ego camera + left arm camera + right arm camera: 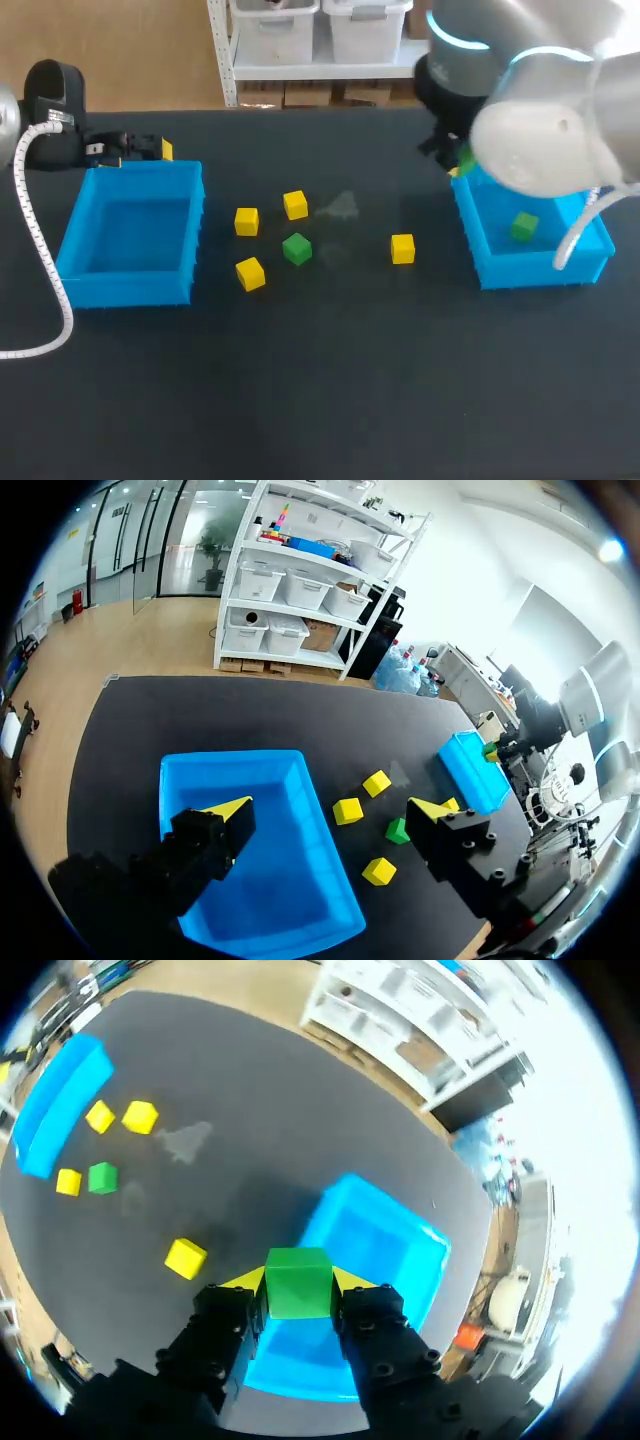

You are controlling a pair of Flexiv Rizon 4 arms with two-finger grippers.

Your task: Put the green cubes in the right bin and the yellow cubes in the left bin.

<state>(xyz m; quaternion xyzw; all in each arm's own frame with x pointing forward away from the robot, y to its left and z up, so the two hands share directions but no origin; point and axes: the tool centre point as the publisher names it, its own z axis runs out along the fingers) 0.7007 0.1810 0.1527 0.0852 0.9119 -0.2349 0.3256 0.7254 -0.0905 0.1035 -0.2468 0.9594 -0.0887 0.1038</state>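
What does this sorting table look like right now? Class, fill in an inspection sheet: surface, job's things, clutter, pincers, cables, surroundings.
Surface: dark table, with one faint pale smudge.
Job's things: left bin empty; right bin holds one green cube; loose green cube and four yellow cubes on the table between the bins.
Clutter: nothing seen.
Pincers: left pincer open, at the left bin's far rim; right pincer shut on the held green cube, above the right bin.
Cables: white cable beside the left bin; second cable hanging over the right bin.
Surroundings: white shelves with storage bins behind the table.
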